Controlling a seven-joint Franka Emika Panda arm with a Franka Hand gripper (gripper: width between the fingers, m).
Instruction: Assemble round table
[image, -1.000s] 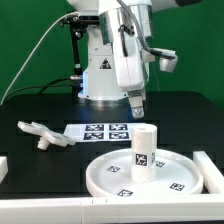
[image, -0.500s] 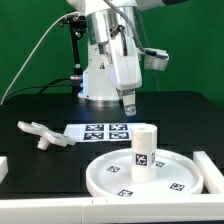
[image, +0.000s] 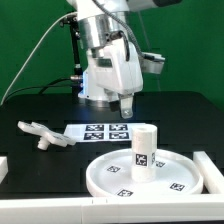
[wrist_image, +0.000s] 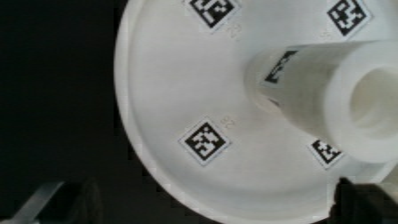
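The leg (image: 145, 148) stands upright on the hub of the disc (image: 108, 172), long axis vertical; the disc lies flat on the black table (image: 40, 160), near its front edge. The wrist view looks down on the same pair, with nothing between the finger tips. The foot (image: 40, 134) lies apart on the table, well toward the exterior view's left, its longest branch slanting across the surface, not yet on the leg. Between foot and leg lies the marker board (image: 104, 130). The gripper (image: 125, 110) hangs above the board, just behind the leg, fingers wide and empty. The next step is probably fetching the foot, which lies down and toward the exterior view's left of the fingers.
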